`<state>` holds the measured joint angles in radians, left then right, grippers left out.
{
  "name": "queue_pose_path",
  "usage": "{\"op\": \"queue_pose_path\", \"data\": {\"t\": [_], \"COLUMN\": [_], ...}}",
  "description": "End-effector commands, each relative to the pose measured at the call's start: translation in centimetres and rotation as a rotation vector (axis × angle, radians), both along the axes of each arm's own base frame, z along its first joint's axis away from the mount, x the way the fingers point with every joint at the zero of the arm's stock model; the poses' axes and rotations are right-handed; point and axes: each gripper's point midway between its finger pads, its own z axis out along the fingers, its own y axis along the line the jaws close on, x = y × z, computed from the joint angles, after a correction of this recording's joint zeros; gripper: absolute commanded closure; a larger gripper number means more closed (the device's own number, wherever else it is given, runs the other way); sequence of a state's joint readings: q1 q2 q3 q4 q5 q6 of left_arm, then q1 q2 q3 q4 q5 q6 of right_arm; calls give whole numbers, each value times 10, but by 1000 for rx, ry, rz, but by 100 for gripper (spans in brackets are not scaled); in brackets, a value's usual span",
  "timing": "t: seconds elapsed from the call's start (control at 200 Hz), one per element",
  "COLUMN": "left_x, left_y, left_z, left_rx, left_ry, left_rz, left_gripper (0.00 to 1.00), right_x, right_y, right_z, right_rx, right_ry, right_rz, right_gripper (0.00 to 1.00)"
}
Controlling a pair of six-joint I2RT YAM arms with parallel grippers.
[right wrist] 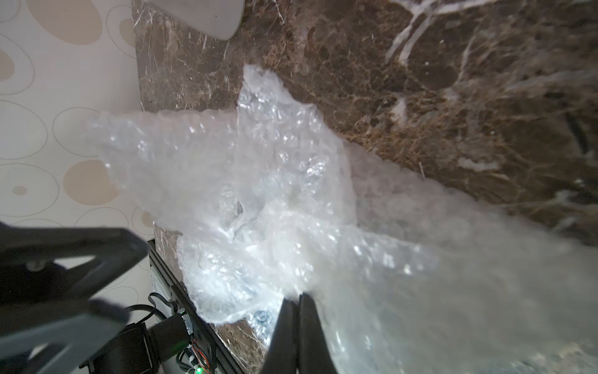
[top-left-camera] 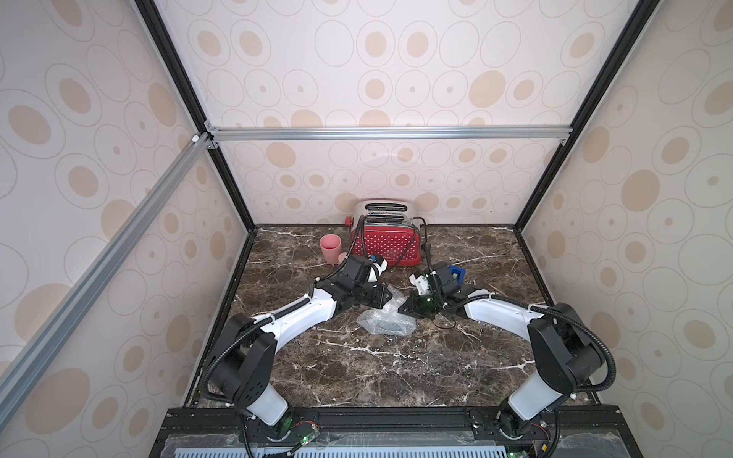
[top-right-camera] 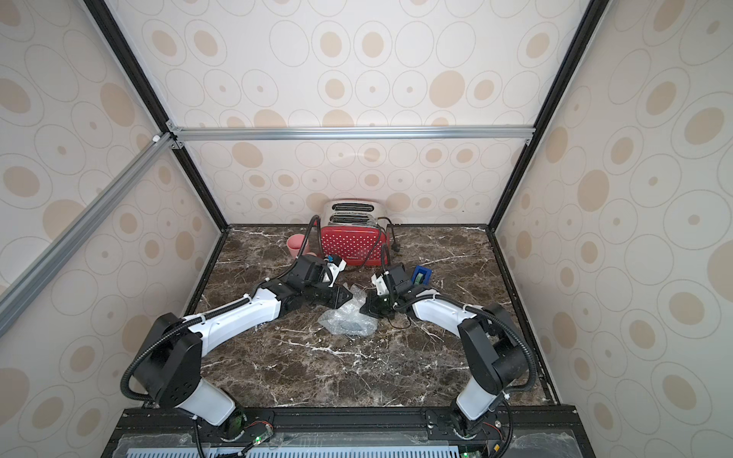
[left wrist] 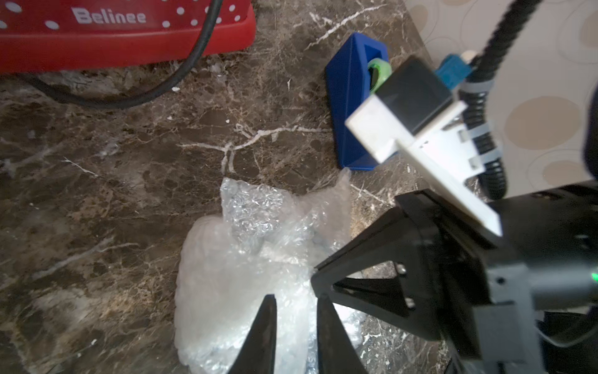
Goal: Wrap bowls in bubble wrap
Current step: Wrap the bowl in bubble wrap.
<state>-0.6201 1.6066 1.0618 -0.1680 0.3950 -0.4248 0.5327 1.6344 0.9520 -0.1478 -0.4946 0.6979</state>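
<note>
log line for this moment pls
clear crumpled bubble wrap on brown marble table | right gripper jaws shut on wrap | left gripper jaws slightly apart over wrap | bowl not clearly visible

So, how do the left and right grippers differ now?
The left gripper stands slightly open over the bubble wrap; the right gripper is shut, pinching it. The left gripper sits nearer the pink cup, the right gripper nearer the blue block. Both meet at the wrap.

The toaster (top-left-camera: 386, 242) stands at the back of the table (top-left-camera: 396, 368), in the middle. The cup (top-left-camera: 330, 248) stands just left of it. The tape dispenser (top-left-camera: 457, 273) lies before the toaster, more to the right. The bubble wrap (top-left-camera: 382, 323) lies mid-table, between the left gripper (top-left-camera: 390, 296) and the right gripper (top-left-camera: 401, 308).
</note>
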Motion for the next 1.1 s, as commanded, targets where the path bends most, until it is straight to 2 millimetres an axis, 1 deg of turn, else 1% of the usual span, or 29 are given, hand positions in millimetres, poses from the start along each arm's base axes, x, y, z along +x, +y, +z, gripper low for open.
{"op": "queue_pose_path", "data": {"t": [0.0,0.085,0.165,0.326,0.396,0.491,0.636,0.716,0.821,0.946,1.012,1.092], "left_x": [0,2,5,7,7,7,4,0,-11,-22,-22,-23], "left_y": [-10,-11,-10,-10,-10,-10,-9,-9,-12,-11,-8,-9], "left_z": [-7,-14,-20,-29,-32,-33,-28,-20,-6,-4,-6,-7], "left_rx": [-12,-7,4,10,12,11,11,0,-27,-24,-12,-19], "left_ry": [25,32,36,53,57,59,54,43,28,35,34,38], "left_rz": [-24,-19,-8,5,7,7,-6,-22,-85,-131,-122,-132], "left_gripper": [80,80,75,72,68,67,66,66,66,67,72,77], "right_x": [0,1,0,-3,-3,-4,-3,-1,2,4,5,5], "right_y": [-6,-7,-7,-8,-10,-12,-17,-19,-22,-22,-22,-21], "right_z": [-7,-6,-5,-4,-2,1,4,3,1,3,3,4], "right_rx": [-31,-31,-30,-38,-40,-40,-38,-36,-32,-26,-25,-20], "right_ry": [10,6,2,-2,-8,-17,-30,-27,-20,-21,-21,-21], "right_rz": [7,7,16,35,37,43,40,33,23,23,21,25], "right_gripper": [100,100,100,100,100,100,100,100,100,100,100,100]}}
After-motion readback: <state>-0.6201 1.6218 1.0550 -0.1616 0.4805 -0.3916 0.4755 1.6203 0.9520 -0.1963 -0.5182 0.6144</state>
